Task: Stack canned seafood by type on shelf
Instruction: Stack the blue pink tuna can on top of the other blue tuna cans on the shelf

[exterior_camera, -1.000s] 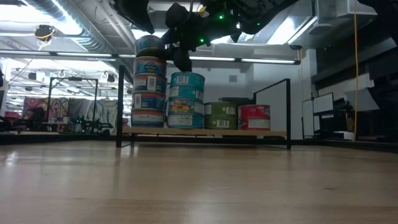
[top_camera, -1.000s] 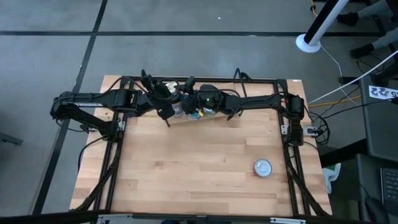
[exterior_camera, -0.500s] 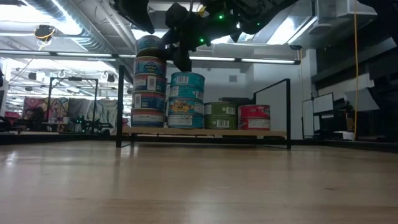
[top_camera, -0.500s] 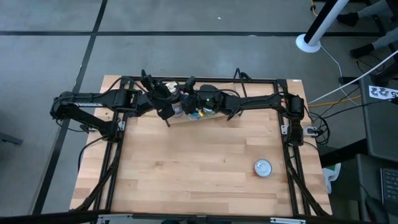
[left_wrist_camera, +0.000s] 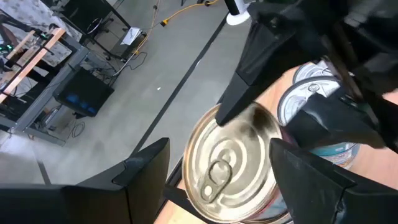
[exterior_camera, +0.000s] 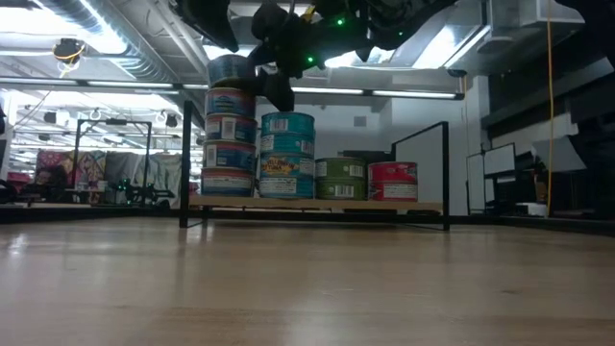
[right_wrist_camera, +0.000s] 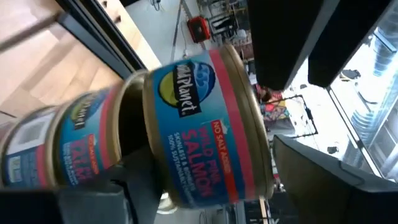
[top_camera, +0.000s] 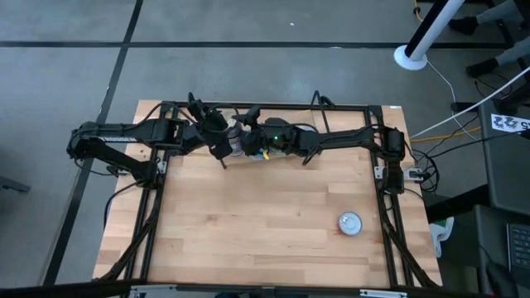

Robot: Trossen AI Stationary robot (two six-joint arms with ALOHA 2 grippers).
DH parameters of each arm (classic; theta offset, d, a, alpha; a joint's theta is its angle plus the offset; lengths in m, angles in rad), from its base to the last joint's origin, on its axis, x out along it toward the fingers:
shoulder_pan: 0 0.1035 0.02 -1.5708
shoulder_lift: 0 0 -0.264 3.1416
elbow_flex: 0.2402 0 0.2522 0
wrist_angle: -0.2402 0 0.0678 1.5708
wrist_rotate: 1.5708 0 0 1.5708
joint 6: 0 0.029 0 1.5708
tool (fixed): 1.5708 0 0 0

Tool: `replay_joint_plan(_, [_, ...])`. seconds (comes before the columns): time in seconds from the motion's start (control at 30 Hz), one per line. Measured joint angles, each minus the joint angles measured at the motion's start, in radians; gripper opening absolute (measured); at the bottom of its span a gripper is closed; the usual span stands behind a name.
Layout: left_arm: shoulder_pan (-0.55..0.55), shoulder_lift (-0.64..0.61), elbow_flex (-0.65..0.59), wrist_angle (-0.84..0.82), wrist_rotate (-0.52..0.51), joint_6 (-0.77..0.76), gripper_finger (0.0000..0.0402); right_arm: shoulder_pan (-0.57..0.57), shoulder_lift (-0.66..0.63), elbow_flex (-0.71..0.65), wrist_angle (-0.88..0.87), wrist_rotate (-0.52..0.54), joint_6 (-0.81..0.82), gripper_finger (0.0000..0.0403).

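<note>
Low view: at the left of the shelf (exterior_camera: 317, 206), a tall stack of blue-labelled tins (exterior_camera: 230, 142) is seen, five high, its top tin partly covered by dark arm parts that are cut off at the upper edge. Just beside it stands a stack of four teal tins (exterior_camera: 287, 155), then a stack of two green tins (exterior_camera: 340, 180) and a stack of two red tins (exterior_camera: 392, 180).

From above, most of the shelf and its tins is hidden beneath the two arms, which meet over it at the table's far edge. The left gripper (top_camera: 220, 132) is held over the tall stack; in its wrist view its fingers (left_wrist_camera: 144, 172) are spread apart on either side of a silver pull-tab lid (left_wrist_camera: 231, 165) without visibly touching it. The right gripper (top_camera: 246, 137) is placed just beside it, fingers spread wide; in its wrist view a blue salmon tin (right_wrist_camera: 202, 127) lies between them, though contact cannot be made out. Well apart, near the table's right front, a lone silver-topped tin (top_camera: 350, 223) is left on the tabletop (top_camera: 248, 215).
</note>
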Motion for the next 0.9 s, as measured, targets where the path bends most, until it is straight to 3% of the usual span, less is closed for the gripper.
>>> replay_joint_plan(0.23, [0.000,0.000,0.000,0.000,0.000,0.000,0.0272,0.011,0.000,0.001,0.003,-0.010,-0.001,0.0296])
replay_joint_plan(0.9, [-0.044,0.000,0.000,0.105,0.034,0.020,0.0272,0.017,0.000,0.002,0.001,-0.011,-0.001,0.0276])
